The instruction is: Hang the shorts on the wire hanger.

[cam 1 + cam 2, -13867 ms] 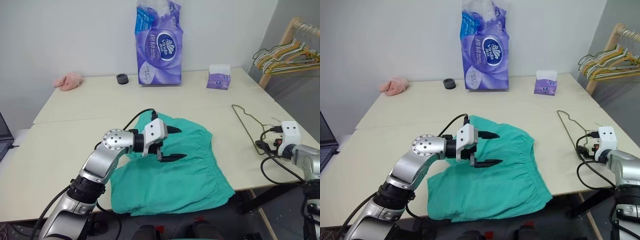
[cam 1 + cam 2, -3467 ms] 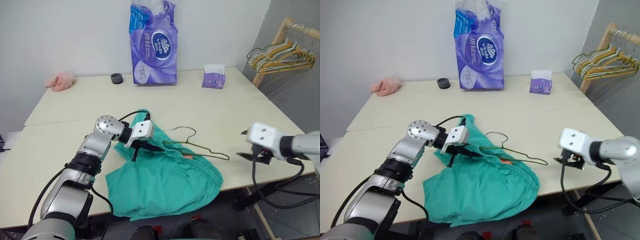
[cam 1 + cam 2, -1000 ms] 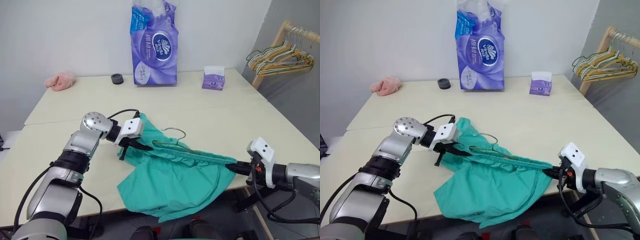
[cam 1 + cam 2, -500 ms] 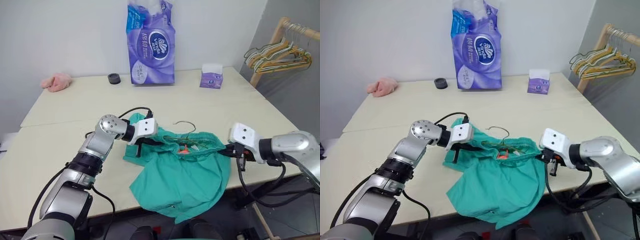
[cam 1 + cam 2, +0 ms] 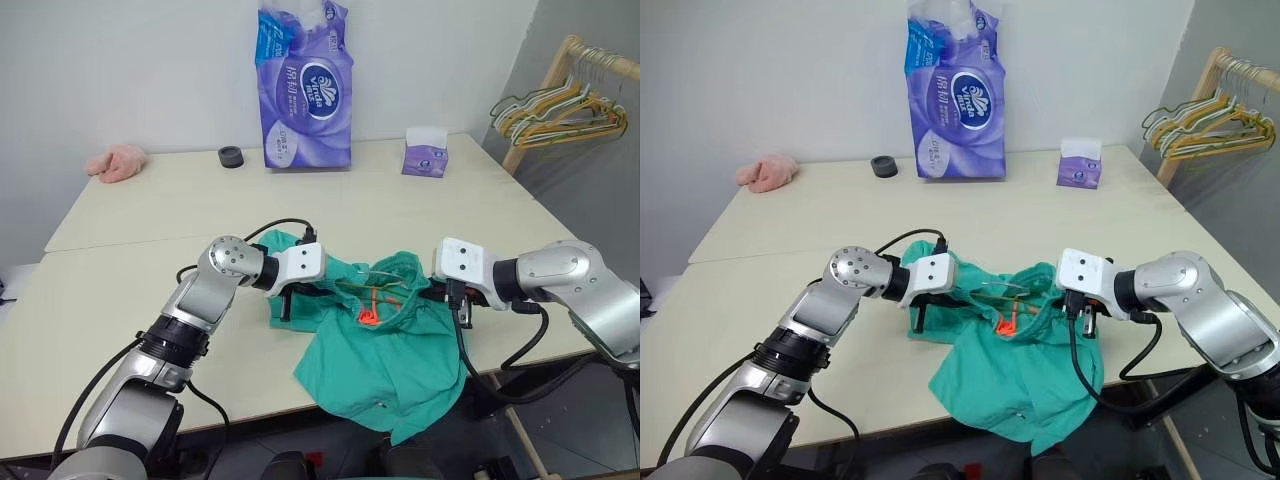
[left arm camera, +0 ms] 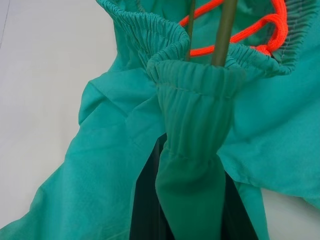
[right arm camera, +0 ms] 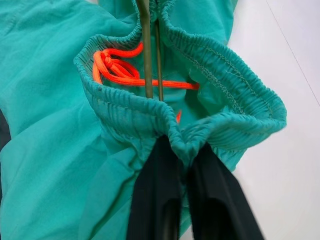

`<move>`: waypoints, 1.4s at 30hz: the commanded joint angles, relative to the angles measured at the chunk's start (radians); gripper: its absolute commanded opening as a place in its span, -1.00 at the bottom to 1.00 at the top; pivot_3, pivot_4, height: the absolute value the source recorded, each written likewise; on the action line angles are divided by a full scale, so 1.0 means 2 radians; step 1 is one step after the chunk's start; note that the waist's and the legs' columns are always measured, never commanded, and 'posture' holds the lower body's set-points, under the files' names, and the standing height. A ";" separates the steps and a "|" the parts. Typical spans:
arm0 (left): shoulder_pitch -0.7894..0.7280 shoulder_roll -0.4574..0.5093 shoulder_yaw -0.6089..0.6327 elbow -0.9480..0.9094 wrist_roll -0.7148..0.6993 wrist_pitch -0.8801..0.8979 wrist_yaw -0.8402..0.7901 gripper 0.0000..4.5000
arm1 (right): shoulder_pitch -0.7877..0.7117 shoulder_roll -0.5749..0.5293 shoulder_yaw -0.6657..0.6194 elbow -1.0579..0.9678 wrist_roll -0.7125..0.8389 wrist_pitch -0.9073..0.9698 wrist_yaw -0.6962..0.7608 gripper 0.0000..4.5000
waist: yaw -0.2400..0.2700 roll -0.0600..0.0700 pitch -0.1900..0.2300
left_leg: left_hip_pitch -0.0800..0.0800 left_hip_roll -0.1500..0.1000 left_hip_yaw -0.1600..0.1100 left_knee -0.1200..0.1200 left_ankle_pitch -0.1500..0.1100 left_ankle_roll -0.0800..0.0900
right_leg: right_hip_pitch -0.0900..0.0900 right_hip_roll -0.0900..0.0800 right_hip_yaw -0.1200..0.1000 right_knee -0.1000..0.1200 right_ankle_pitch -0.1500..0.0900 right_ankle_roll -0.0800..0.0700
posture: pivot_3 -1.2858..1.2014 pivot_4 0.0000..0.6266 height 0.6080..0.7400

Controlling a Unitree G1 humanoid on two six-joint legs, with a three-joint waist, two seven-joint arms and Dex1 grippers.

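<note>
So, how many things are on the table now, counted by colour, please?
Teal-green: 1, the shorts
Olive-grey: 1, the wire hanger inside the waistband
Purple: 2, the tall tissue pack and the small tissue box
Pink: 1, the cloth
Black: 1, the small round thing
Total: 6
</note>
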 commanded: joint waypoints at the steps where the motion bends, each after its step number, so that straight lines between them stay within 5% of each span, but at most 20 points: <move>1: -0.007 -0.002 0.002 -0.010 0.000 -0.001 0.011 -1.00 | 0.010 -0.020 -0.037 -0.023 0.009 -0.004 0.015 -0.25 | 0.001 0.000 0.000 | 0.000 0.000 0.000 0.000 0.000 0.000 | 0.000 0.000 0.000 0.000 0.000 0.000 | -0.09 -0.88 1.00; 9: 0.002 -0.007 0.002 0.000 -0.001 0.006 0.031 -1.00 | 0.075 -0.043 -0.122 -0.049 0.052 0.051 0.008 0.97 | 0.000 0.000 0.000 | 0.000 0.000 0.000 0.000 0.000 0.000 | 0.000 0.000 0.000 0.000 0.000 0.000 | -0.09 -0.89 1.00; 17: 0.008 -0.015 -0.001 -0.007 -0.007 0.011 0.035 -1.00 | 0.141 -0.016 -0.131 -0.055 0.038 0.076 -0.046 0.97 | 0.000 0.000 0.000 | 0.000 0.000 0.000 0.000 0.000 0.000 | 0.000 0.000 0.000 0.000 0.000 0.000 | -0.10 -0.89 1.00; 30: 0.006 -0.020 0.013 -0.024 -0.032 0.037 0.027 -1.00 | 0.057 0.049 0.000 0.092 -0.024 0.019 -0.030 0.97 | 0.000 0.000 0.000 | 0.000 0.000 0.001 0.000 0.000 0.000 | 0.000 0.000 0.000 0.000 0.000 0.000 | -0.09 -0.93 1.00; 34: 0.007 -0.016 0.016 -0.031 -0.042 0.047 0.027 -1.00 | 0.040 0.055 0.018 0.122 -0.040 -0.001 -0.015 0.56 | 0.000 0.000 0.000 | 0.000 0.000 0.001 0.000 0.000 0.000 | 0.000 0.000 0.000 0.000 0.000 0.000 | -0.08 -0.93 1.00; 42: 0.009 -0.014 0.018 -0.034 -0.055 0.049 0.032 -1.00 | 0.033 0.059 0.024 0.117 -0.046 -0.010 0.006 -0.70 | 0.000 0.000 0.000 | 0.000 0.000 0.001 0.000 0.000 0.000 | 0.000 0.000 0.000 0.000 0.000 0.000 | -0.08 -0.92 1.00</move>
